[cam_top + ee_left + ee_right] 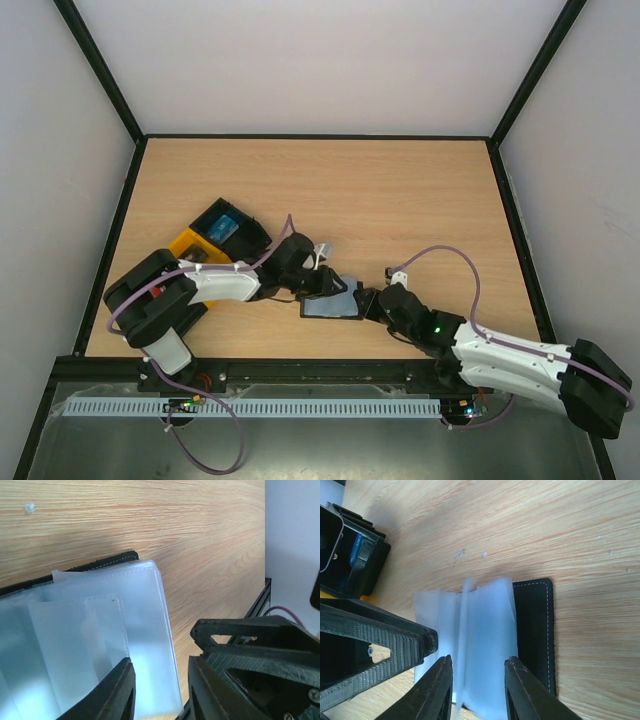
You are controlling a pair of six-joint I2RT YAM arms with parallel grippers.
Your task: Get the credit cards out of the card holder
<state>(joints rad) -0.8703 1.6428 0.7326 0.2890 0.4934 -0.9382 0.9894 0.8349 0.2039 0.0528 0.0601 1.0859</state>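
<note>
Left gripper [160,667], right gripper [477,662] at open card holder [335,303]
Both jaws narrowly parted astride its clear pockets [100,630], gripping nothing. Pockets appear empty; blue card [222,226] lies in tray [190,243] left of holder. Removal judged nearly complete.

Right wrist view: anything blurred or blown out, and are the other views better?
Right wrist: the pale translucent plastic sleeves of the black stitched card holder are motion-blurred at their upper edge; the wooden table is sharp. Left wrist: glare whitens the sleeves' lower part. Top external: evenly lit, sharp, shadows soft.
</note>
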